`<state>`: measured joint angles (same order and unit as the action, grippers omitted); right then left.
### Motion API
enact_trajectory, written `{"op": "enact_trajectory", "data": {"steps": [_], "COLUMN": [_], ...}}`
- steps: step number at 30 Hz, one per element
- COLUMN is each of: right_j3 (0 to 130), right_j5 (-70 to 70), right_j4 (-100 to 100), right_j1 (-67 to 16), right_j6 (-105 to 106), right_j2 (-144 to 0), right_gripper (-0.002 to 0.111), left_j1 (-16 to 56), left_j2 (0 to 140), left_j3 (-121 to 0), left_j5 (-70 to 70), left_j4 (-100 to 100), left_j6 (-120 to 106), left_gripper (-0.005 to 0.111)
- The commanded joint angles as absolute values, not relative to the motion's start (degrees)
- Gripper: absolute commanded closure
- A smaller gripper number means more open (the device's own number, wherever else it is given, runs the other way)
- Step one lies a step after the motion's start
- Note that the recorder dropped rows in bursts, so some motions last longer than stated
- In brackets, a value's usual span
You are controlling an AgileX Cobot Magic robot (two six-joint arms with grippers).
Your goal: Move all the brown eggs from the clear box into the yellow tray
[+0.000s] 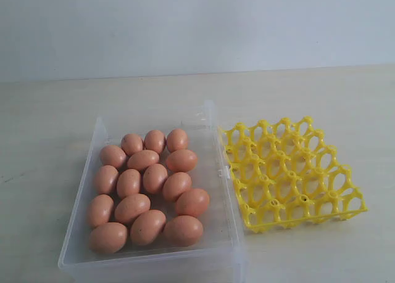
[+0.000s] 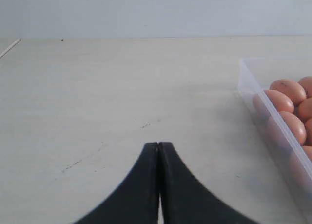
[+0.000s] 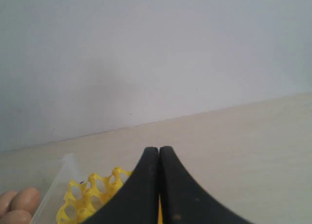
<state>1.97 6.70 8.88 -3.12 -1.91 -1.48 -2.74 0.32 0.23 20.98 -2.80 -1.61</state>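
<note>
Several brown eggs (image 1: 154, 178) lie close together in the clear box (image 1: 83, 200) at the front left of the table. Right beside it on the right sits the yellow tray (image 1: 290, 172), its cells bare. Neither arm shows in the exterior view. In the left wrist view my left gripper (image 2: 159, 145) is shut with nothing in it, over bare table; the clear box (image 2: 265, 109) with brown eggs (image 2: 288, 90) lies off to one side. My right gripper (image 3: 159, 150) is shut and empty too, with the yellow tray (image 3: 90, 194) and brown eggs (image 3: 22, 200) past it.
The table (image 1: 308, 92) is pale wood against a plain white wall (image 1: 197, 24). Bare tabletop stretches behind the box and tray and to both sides. A small latch tab (image 1: 220, 172) sticks out of the box wall toward the tray.
</note>
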Motion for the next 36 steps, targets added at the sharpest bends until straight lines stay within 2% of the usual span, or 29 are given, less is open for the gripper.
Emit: {"op": "enact_trajectory", "data": {"steps": [1,10,13,17,22,26,30,34,36], "right_j3": [6.4,13.8,16.0,20.8,29.4,37.9,46.3,59.1,68.6], "right_j5": [6.7,6.4,6.5,11.5,22.6,29.6,30.8,34.3,41.4], "right_j4": [9.7,10.2,10.2,9.7,7.1,6.0,7.6,7.6,11.9], "right_j1": [-2.9,-3.0,-3.0,-3.1,-5.4,-9.9,-18.5,-26.4,-29.8], "right_j6": [-1.7,-1.9,-7.6,-13.6,-8.2,-4.5,-1.8,3.9,11.9], "right_j2": [-8.5,-27.0,-31.4,-37.4,-46.2,-55.6,-66.7,-79.2,-87.9], "right_gripper": [0.108,0.108,0.108,0.108,0.108,0.108,0.108,0.108,0.108], "left_j1": [-2.2,-2.2,-2.2,-2.2,-2.2,-2.2,-2.2,-2.2,-2.2], "left_j2": [0.0,0.0,0.0,0.0,0.0,0.0,0.0,0.0,0.0], "left_j3": [0.0,0.0,0.0,0.0,0.0,0.0,0.0,0.0,0.0], "left_j5": [20.3,20.3,20.3,20.3,20.3,20.3,20.3,20.3,20.3], "left_j4": [-3.0,-3.0,-3.0,-3.0,-3.0,-3.0,-3.0,-3.0,-3.0], "left_j6": [-1.7,-1.7,-1.7,-1.7,-1.7,-1.7,-1.7,-1.7,-1.7], "left_gripper": [0.107,0.107,0.107,0.107,0.107,0.107,0.107,0.107,0.107]}}
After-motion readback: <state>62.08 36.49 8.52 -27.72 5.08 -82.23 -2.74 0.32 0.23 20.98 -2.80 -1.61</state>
